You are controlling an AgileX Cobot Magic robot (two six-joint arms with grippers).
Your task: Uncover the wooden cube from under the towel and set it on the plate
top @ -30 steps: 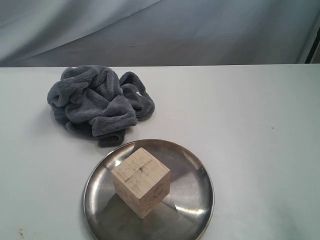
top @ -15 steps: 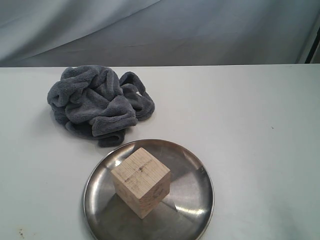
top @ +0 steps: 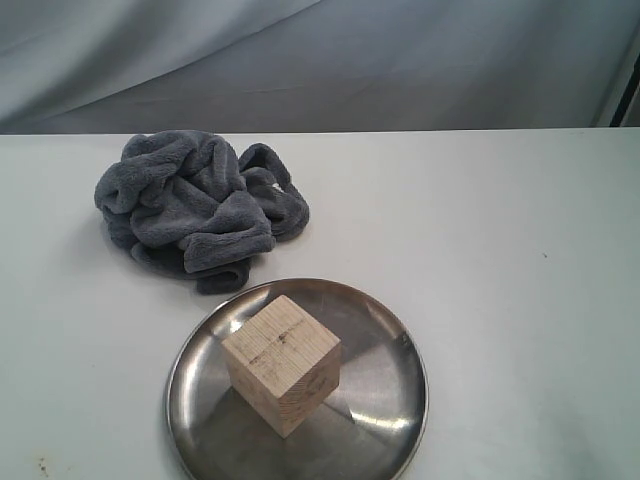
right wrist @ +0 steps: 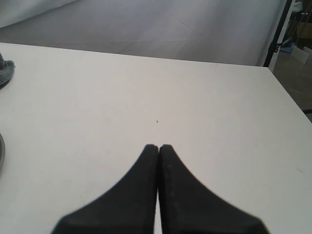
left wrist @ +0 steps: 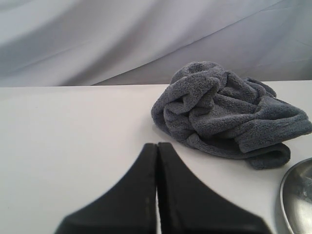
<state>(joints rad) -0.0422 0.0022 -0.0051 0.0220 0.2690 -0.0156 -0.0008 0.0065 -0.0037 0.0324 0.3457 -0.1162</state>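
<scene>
The wooden cube (top: 282, 363) stands on the steel plate (top: 385, 375) near the table's front edge, one corner turned toward the camera. The dark grey towel (top: 195, 208) lies crumpled in a heap on the table behind and left of the plate. Neither gripper shows in the exterior view. In the left wrist view my left gripper (left wrist: 157, 145) is shut with nothing between its fingers, a short way from the towel (left wrist: 229, 109), and the plate's rim (left wrist: 292, 197) shows at the frame's edge. My right gripper (right wrist: 158, 146) is shut and empty over bare table.
The white table (top: 500, 250) ends at a grey cloth backdrop (top: 330, 60). A dark stand and floor (right wrist: 292, 44) lie past the table's edge in the right wrist view.
</scene>
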